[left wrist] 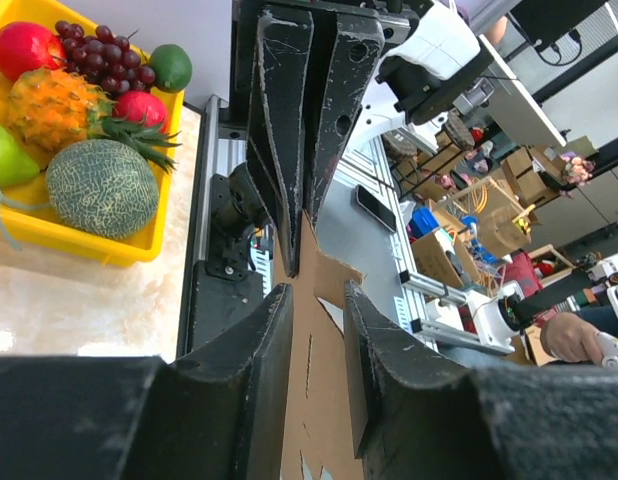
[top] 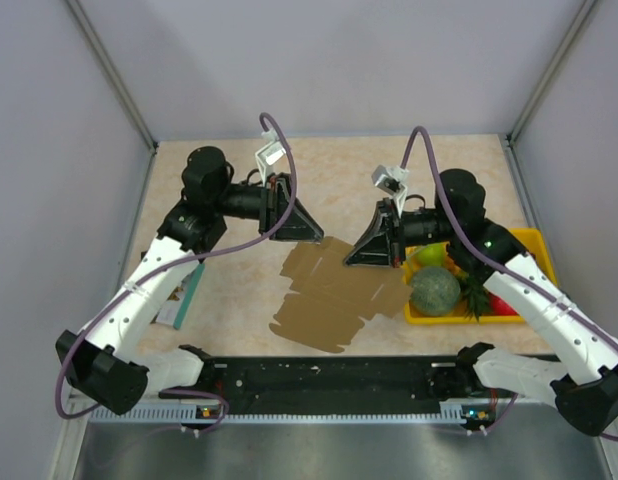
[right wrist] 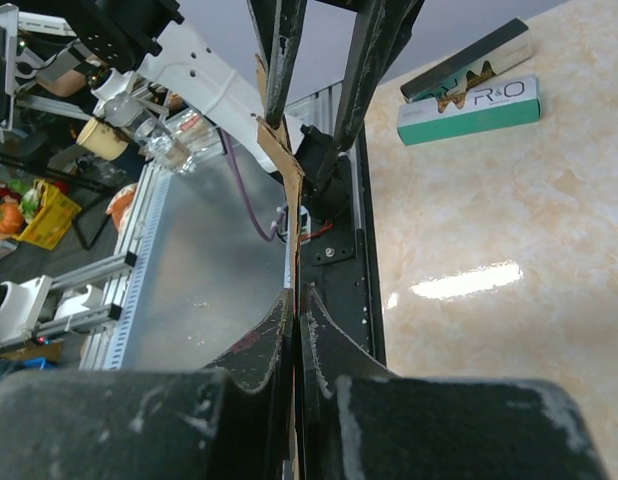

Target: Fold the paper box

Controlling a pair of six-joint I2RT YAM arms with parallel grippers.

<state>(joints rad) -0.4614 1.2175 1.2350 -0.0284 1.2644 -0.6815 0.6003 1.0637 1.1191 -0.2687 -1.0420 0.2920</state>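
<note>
The paper box (top: pixel 324 295) is a flat brown die-cut sheet. Its near part is held off the table and its far end is lifted between the two grippers. My right gripper (right wrist: pixel 299 295) is shut on the sheet's edge, which runs thin between its pads. In the top view it (top: pixel 354 255) sits at the sheet's upper right. My left gripper (left wrist: pixel 317 290) faces it at the upper left (top: pixel 314 232). Its jaws stand apart, and the sheet's slotted face (left wrist: pixel 314 380) shows in the gap.
A yellow tray (top: pixel 534 240) with a melon (top: pixel 434 290) and other fruit stands right of the sheet, close behind my right gripper. A teal-and-white packet (top: pixel 184 295) lies at the left beside my left arm. The black base rail (top: pixel 329 375) runs along the near edge.
</note>
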